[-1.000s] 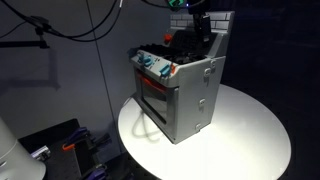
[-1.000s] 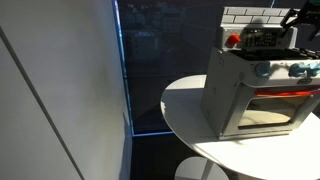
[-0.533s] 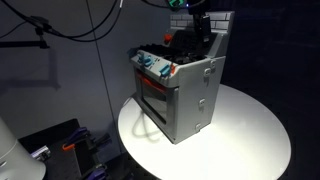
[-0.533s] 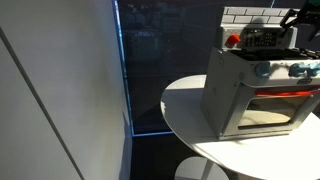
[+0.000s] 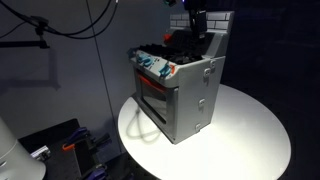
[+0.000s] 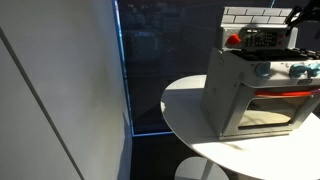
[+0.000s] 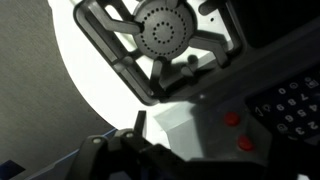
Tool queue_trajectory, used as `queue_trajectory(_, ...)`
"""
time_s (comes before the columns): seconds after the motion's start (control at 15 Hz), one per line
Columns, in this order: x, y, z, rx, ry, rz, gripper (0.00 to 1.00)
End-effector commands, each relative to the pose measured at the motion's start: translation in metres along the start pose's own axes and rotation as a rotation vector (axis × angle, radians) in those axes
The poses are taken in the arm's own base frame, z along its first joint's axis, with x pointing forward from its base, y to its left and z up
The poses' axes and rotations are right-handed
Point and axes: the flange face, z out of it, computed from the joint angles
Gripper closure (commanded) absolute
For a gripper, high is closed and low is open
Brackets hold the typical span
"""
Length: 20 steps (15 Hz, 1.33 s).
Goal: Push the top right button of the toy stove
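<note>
Approach step: end effector (image 5: 196,24), open, hovers over toy stove (image 5: 183,92) rear; next, descend onto top right button.

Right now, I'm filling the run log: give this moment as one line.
gripper: over toy stove top, near brick back wall | jaws: open | red buttons: no contact visible

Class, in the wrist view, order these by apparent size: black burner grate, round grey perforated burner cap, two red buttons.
Largest: black burner grate.
Then: round grey perforated burner cap.
Smallest: the two round red buttons, alike in size, so tied.
</note>
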Motion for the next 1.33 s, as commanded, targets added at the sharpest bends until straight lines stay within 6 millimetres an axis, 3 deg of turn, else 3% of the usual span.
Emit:
queue_trajectory(0.0,-0.021,0.017,-0.019,-0.013,-0.061,-0.043,0.00)
queue_trajectory(0.4,-0.056,0.042,-0.049,-0.053,-0.212,-0.174,0.00)
queue_trajectory(0.67,-0.081,0.059,-0.080,-0.076,-0.284,-0.251,0.00)
queue_trajectory(1.27,-0.130,0.087,-0.156,-0.033,-0.249,-0.400,0.00)
